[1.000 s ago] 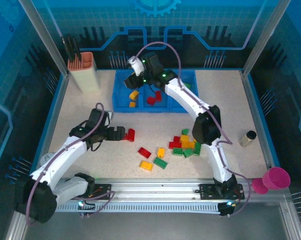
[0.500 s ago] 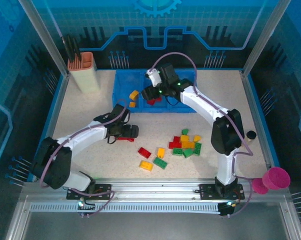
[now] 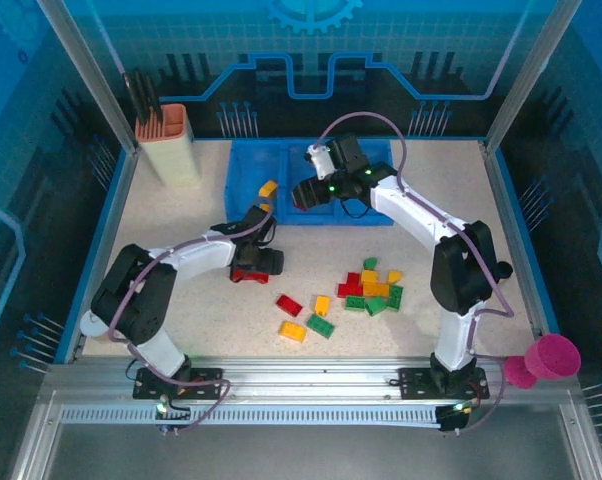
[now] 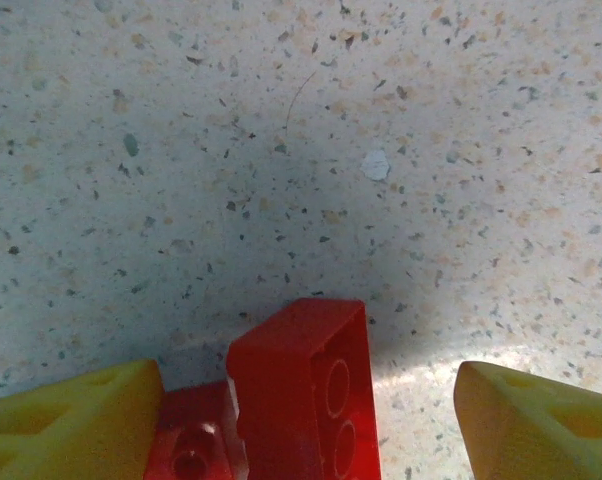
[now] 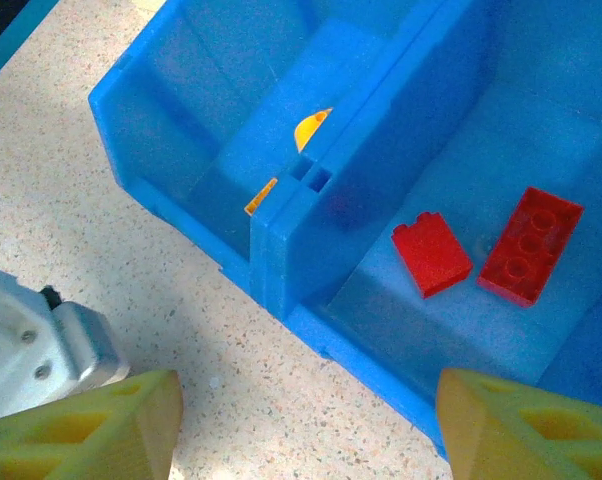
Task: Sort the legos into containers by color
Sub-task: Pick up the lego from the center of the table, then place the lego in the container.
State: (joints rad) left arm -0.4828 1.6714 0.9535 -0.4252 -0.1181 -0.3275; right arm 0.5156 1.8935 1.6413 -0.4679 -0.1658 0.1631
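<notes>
The left fingers (image 4: 71, 420), yellow wedges held apart, are set astride a glossy red lego (image 4: 301, 390) on the speckled tabletop (image 4: 281, 150). The lego is crowded against one finger, its long axis judged along the gap. The right fingers (image 5: 81, 430) are spread, empty, over the blue tray (image 5: 281, 260), with two red legos (image 5: 531, 245) seen in its middle compartment.

We are looking down on the speckled tabletop (image 4: 281, 150), where a red lego (image 4: 301, 385) is lying tilted between the yellow fingertips (image 4: 71, 425) of our left tool (image 4: 306, 425), crowding the left fingertip and leaving a gap beside the right.
</notes>
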